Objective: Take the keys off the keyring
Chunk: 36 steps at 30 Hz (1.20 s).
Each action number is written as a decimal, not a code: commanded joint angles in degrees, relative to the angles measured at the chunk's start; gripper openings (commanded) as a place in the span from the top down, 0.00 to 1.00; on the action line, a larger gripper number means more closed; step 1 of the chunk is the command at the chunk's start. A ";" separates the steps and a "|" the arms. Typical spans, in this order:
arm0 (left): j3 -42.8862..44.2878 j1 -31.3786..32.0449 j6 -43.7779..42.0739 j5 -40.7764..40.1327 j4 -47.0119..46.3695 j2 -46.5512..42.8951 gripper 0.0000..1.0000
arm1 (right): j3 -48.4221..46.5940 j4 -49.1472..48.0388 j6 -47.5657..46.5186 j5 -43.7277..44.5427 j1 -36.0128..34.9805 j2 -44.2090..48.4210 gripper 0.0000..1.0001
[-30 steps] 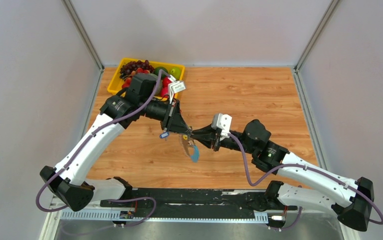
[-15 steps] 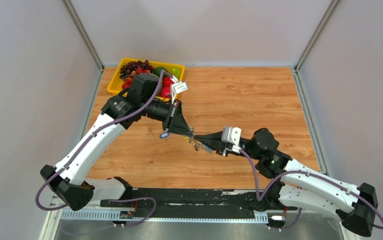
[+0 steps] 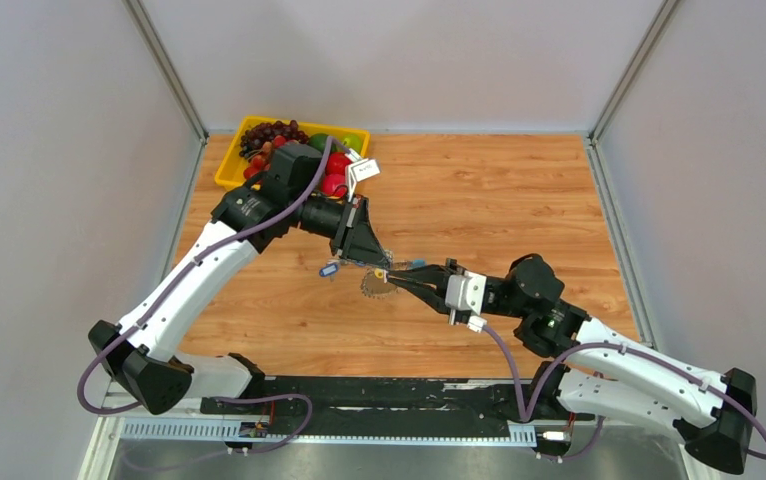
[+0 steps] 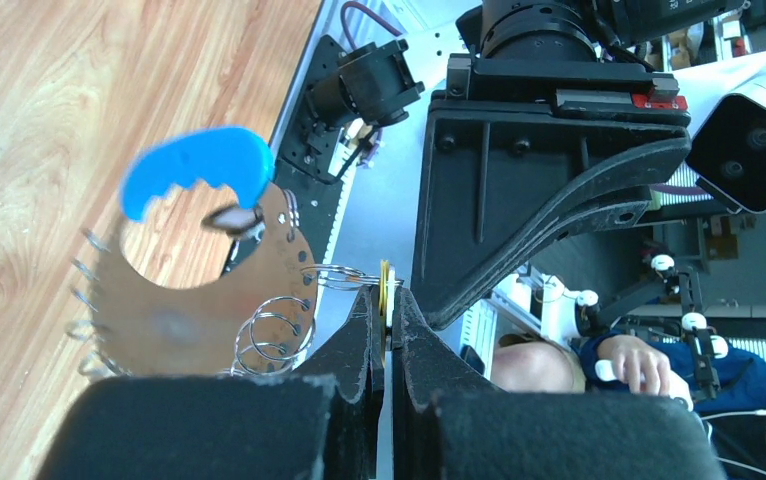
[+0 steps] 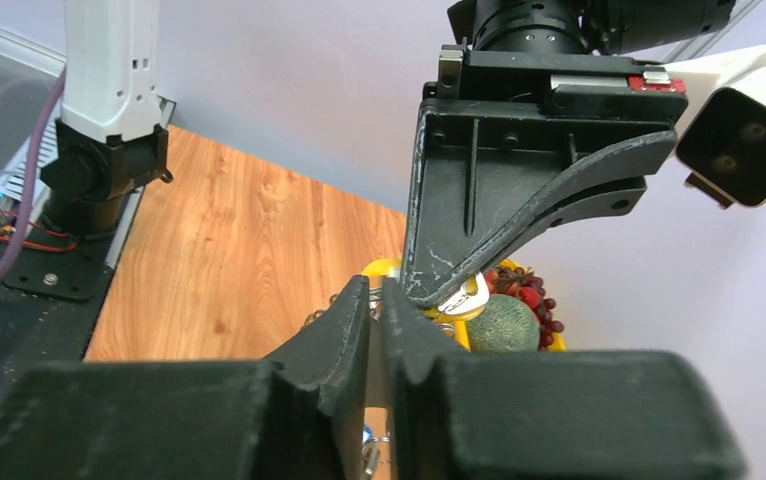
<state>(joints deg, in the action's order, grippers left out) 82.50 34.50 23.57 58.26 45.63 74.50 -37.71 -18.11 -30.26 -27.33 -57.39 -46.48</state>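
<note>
The keyring (image 3: 375, 287) hangs high over the table centre between both grippers. In the left wrist view it is a brown crescent plate (image 4: 189, 320) with a bright blue arc (image 4: 199, 175) and small wire rings along its edge. My left gripper (image 3: 376, 264) is shut on a thin yellow-headed key (image 4: 389, 285) joined to the plate by a wire ring. My right gripper (image 3: 397, 276) meets it from the right, jaws slightly open. The other keys are hidden or too small to tell.
A small loose blue-tagged key (image 3: 328, 268) lies on the wood just left of the grippers. A yellow tray (image 3: 227, 165) of fruit with grapes and a green melon (image 5: 504, 322) stands at the back left, partly under the left arm.
The right arm has shifted slightly and turned its wrist. The keyring has swung from hanging edge-down to lying flatter under the fingertips. The left gripper has shifted slightly.
</note>
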 commanded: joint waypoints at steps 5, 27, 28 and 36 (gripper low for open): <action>2.35 0.02 -0.11 1.39 -2.33 -0.96 1.00 | -1.21 1.90 2.19 2.24 -0.36 2.77 0.73; 2.23 0.01 -0.84 2.10 -2.82 -2.93 1.00 | -1.39 1.72 7.09 8.14 0.34 -0.15 0.66; 2.23 -0.02 -0.88 2.15 -2.87 -3.04 1.00 | -1.46 1.70 7.21 8.03 0.34 -0.35 0.66; 1.36 0.04 -0.33 3.35 -3.86 -3.59 1.00 | -2.17 0.31 7.83 6.71 0.47 -2.17 0.67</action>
<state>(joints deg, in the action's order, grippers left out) 82.56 34.48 23.46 58.74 45.04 73.41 -37.93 -16.05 -23.97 -19.62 -57.19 -47.99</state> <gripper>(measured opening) 0.018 0.337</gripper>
